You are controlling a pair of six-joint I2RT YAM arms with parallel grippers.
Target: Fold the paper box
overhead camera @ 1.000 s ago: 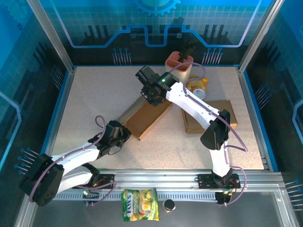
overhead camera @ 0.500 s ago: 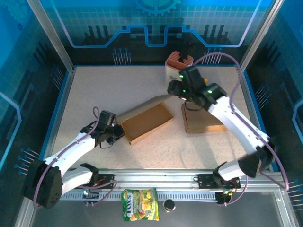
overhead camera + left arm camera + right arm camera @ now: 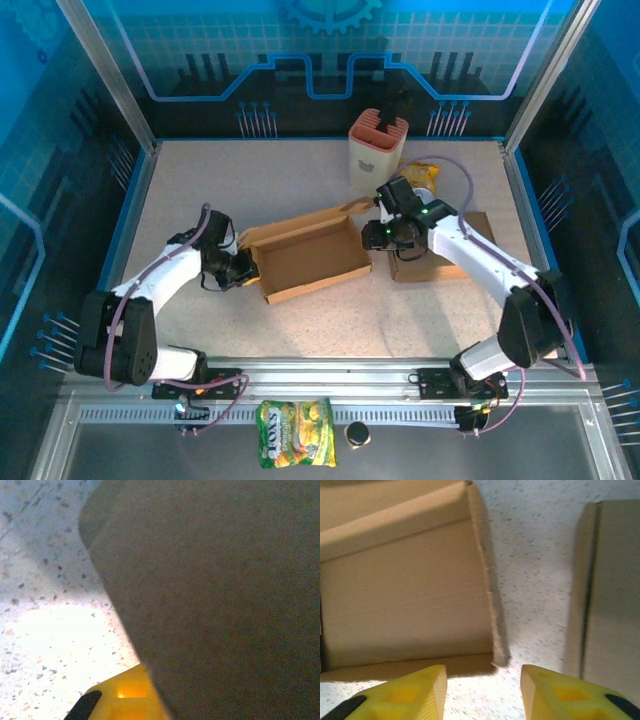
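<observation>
The right gripper point(image 3: 482, 682) stood with its jaws parted and nothing between them, its yellow fingers point(image 3: 405, 695) poised just above the right-end corner of the paper box point(image 3: 310, 258). The left gripper point(image 3: 238, 268) was closed at the box's opposite, left end, touching the cardboard there. Brown board lay right across its wrist camera, and whether a flap was pinched could not be told. The box lay open-topped near the middle of the table point(image 3: 200, 190), a long flap standing along its far side. A flat carton point(image 3: 445, 250) lay just beside it to the right, not touching. A pink holder point(image 3: 377, 145) and a yellow packet point(image 3: 420, 178) sat behind.
</observation>
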